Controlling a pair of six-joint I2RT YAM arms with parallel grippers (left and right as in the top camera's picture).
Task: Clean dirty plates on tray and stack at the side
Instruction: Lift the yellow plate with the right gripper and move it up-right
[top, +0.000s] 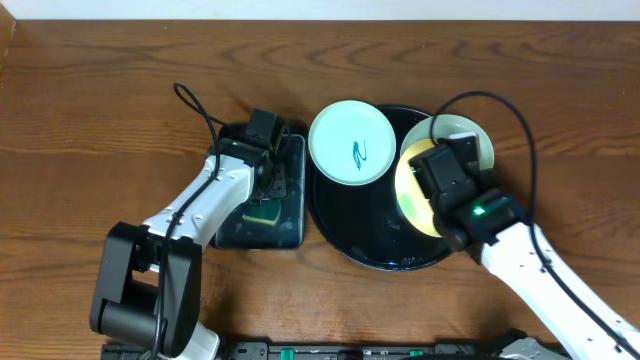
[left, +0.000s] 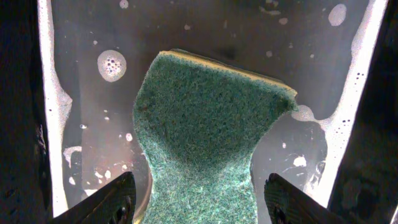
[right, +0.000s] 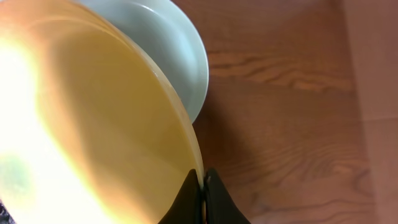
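Note:
A pale mint plate (top: 350, 143) with a teal squiggle lies on the upper-left rim of the round black tray (top: 350, 235). My right gripper (top: 445, 185) is shut on the rim of the pale yellow plate (top: 412, 190), which tilts over the tray's right side. In the right wrist view the fingertips (right: 203, 177) pinch the yellow plate (right: 81, 124) at its edge, with a second mint plate (right: 168, 43) behind it. My left gripper (top: 265, 185) hangs open over the green sponge (left: 205, 137), one finger (left: 118, 199) on each side without touching it.
The sponge (top: 265, 212) lies in a rectangular black tray (top: 290, 225) holding soapy water, just left of the round tray. Bare wooden table (top: 100, 110) surrounds both trays. A black cable (top: 195, 110) loops above the left arm.

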